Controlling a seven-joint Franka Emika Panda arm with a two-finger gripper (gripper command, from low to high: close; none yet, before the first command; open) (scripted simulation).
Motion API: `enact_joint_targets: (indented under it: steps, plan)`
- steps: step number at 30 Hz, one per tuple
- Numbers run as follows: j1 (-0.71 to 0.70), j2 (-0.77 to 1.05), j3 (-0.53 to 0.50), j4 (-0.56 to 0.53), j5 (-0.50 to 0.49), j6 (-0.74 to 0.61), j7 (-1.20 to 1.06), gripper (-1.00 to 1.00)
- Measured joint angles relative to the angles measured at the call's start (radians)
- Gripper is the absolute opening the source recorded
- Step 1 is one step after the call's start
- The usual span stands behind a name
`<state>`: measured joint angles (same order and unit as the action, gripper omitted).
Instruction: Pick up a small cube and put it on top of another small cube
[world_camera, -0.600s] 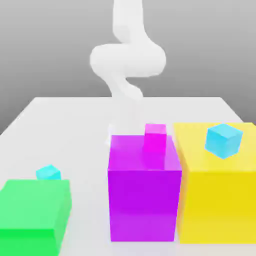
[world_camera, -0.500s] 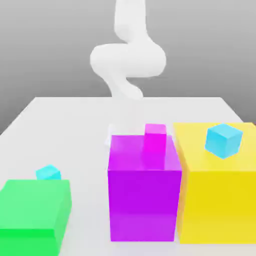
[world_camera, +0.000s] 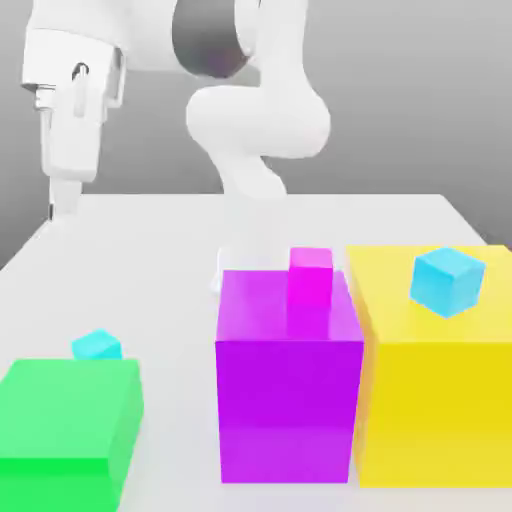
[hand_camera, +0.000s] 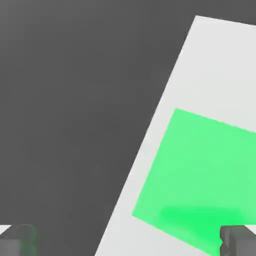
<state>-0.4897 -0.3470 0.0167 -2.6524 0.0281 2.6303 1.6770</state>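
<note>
High at the exterior view's far left, the gripper (world_camera: 58, 205) hangs with its fingers (hand_camera: 239, 240) spread wide, holding nothing, above the white table (world_camera: 150, 270). Well below, the small turquoise cube (world_camera: 97, 346) sits on the table just behind the green block (world_camera: 70, 425). A magenta cube (world_camera: 311, 262) tops the purple block (world_camera: 288, 385); a sky-blue cube (world_camera: 447, 280) rests on the yellow block (world_camera: 430, 390).
</note>
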Motion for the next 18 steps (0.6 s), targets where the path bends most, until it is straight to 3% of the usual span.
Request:
enact_joint_targets:
  steps: [13,18]
  plan:
    - [-0.256,0.284,-0.05,-0.221,-0.03,0.208,0.585,0.0]
    - [-0.28,0.449,-0.044,-0.217,-0.012,0.342,0.621,0.0]
